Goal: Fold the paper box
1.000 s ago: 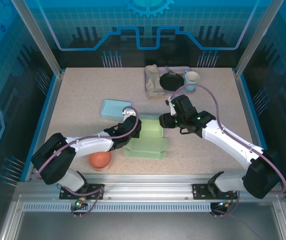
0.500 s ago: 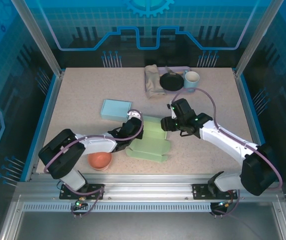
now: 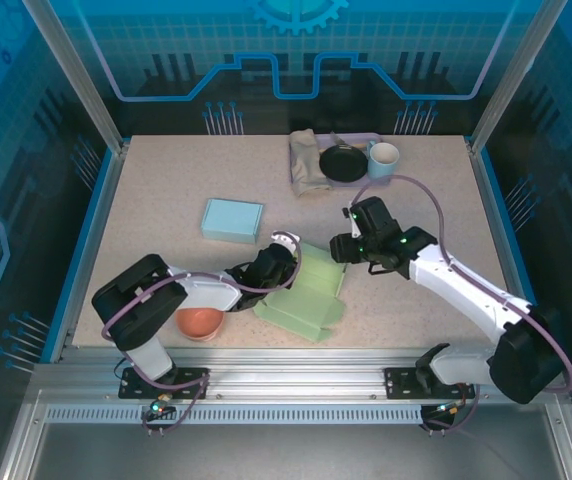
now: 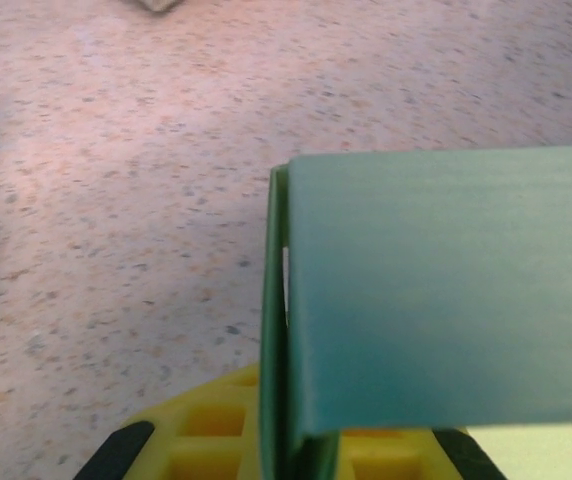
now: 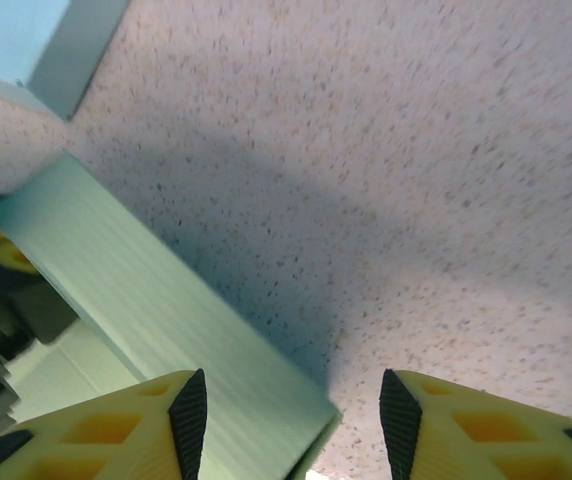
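The pale green paper box (image 3: 306,297) lies partly flat on the speckled table, near the front middle. My left gripper (image 3: 278,261) is at its left side, shut on an upright green flap. In the left wrist view that flap (image 4: 446,290) stands pinched between my yellow fingers (image 4: 206,440), with the left gripper (image 4: 301,455) closed around its doubled edge. My right gripper (image 3: 340,250) hovers at the box's far right corner, open. In the right wrist view the box panel (image 5: 166,310) reaches in between the spread pads of the right gripper (image 5: 293,420), and its corner touches neither pad.
A light blue flat box (image 3: 232,219) lies left of centre. An orange bowl (image 3: 200,322) sits by the left arm near the front edge. At the back are a folded cloth (image 3: 307,160), a black dish (image 3: 343,163) and a light blue mug (image 3: 383,159).
My left gripper has moved right and nearer with the flap in it, and the green box has shifted and turned. The right gripper drifted slightly right, still open.
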You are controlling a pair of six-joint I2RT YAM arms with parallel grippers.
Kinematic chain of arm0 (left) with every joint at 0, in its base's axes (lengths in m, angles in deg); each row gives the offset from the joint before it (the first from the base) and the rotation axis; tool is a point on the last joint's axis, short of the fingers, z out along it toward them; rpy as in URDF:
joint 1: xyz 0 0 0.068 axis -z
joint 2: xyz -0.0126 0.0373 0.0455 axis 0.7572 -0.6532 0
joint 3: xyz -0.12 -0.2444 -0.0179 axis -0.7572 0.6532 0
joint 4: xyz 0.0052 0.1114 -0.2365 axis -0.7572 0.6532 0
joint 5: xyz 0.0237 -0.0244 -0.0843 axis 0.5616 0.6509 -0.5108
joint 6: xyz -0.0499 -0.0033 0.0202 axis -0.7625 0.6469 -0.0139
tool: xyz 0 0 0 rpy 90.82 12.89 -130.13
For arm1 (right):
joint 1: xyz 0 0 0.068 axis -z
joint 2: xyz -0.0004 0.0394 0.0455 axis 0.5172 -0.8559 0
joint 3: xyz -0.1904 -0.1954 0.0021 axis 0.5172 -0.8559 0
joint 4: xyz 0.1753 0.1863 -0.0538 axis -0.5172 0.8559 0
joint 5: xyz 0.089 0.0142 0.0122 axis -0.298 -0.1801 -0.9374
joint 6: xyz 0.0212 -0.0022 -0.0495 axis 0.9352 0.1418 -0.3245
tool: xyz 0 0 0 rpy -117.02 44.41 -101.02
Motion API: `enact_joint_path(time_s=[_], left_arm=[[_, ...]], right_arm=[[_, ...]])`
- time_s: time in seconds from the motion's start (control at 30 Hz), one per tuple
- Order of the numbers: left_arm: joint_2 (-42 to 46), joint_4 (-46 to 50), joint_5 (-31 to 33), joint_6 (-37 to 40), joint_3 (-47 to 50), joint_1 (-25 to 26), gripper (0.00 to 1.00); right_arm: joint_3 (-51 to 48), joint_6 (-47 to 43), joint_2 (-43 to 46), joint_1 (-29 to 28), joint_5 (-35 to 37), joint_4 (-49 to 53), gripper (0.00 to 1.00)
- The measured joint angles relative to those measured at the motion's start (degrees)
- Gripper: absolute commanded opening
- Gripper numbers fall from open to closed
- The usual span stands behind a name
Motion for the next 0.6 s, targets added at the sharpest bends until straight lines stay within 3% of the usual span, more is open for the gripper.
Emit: enact_joint_path(time_s=[0.27, 0.47, 0.6], left_arm=[[1.49, 19.54, -10.47, 13.22, -13.46, 0.0, 0.13], [1.33, 40.09, -12.26, 23.47, -29.11, 0.15, 0.13], [-1.6, 52.3, -9.51, 31.76, -39.63, 1.44, 0.13]], right_arm=[[2.01, -2.27, 9.99, 1.49, 5.57, 4.24, 0.51], [0.63, -2.23, 21.42, 2.93, 8.33, 4.66, 0.52], [-1.88, -1.57, 28.35, 3.02, 9.25, 4.7, 0.52]])
